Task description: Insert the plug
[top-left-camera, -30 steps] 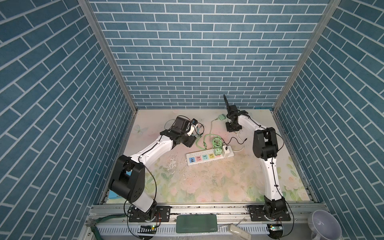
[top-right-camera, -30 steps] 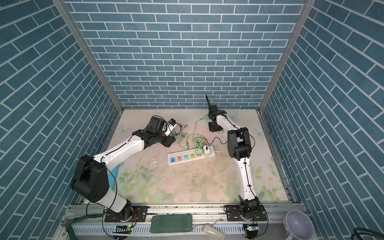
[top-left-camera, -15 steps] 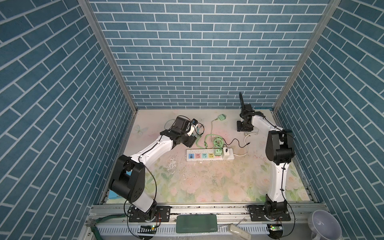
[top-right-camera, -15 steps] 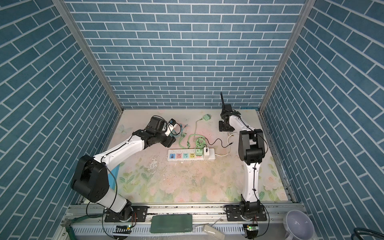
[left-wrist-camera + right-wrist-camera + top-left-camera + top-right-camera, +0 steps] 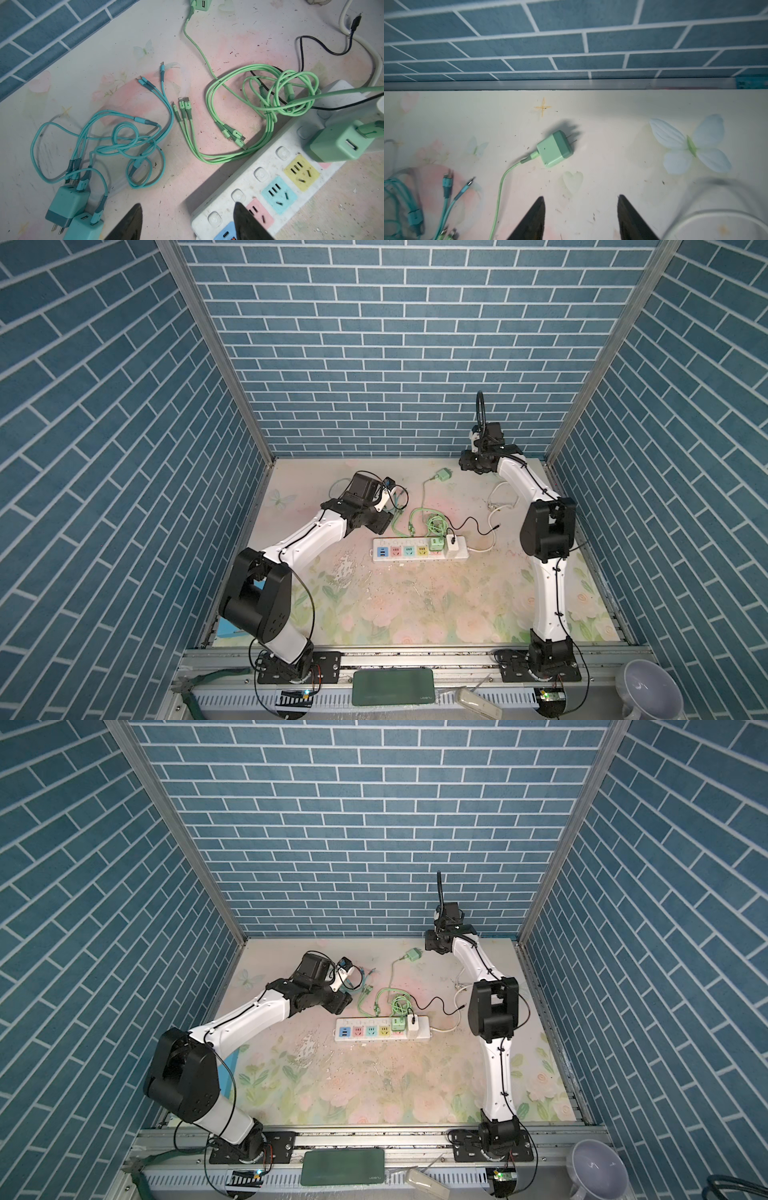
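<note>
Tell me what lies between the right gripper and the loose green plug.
In the right wrist view, only bare table separates the right gripper from the loose green plug; its cable runs aside.

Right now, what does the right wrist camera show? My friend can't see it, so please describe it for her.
A mint-green charger plug lies unplugged on its side on the flowery table, its green cord trailing away. The right hand hovers open and empty just short of it, with a blue brick wall beyond.
</note>
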You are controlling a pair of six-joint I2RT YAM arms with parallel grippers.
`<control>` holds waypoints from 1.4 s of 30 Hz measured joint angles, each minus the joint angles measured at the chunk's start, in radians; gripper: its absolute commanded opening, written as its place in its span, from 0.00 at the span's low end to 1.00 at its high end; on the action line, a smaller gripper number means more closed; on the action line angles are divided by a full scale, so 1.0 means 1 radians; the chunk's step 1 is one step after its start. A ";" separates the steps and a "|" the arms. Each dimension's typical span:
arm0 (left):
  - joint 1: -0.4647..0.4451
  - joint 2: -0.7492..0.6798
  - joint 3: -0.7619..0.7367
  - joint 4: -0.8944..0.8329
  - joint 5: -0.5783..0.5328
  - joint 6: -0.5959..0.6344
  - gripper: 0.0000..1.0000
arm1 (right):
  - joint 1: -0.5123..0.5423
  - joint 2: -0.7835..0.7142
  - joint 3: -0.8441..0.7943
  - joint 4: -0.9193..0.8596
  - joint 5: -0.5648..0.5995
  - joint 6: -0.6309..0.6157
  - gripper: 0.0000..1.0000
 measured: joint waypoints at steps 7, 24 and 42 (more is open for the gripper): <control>0.000 0.001 0.000 0.000 -0.001 -0.003 0.70 | 0.048 0.209 0.191 -0.041 0.029 -0.008 0.62; 0.000 0.035 0.013 0.011 0.039 -0.037 0.70 | 0.048 0.340 0.335 0.018 0.064 0.270 0.65; 0.000 0.020 -0.008 0.042 0.052 -0.048 0.70 | 0.078 0.421 0.449 -0.019 0.046 0.366 0.57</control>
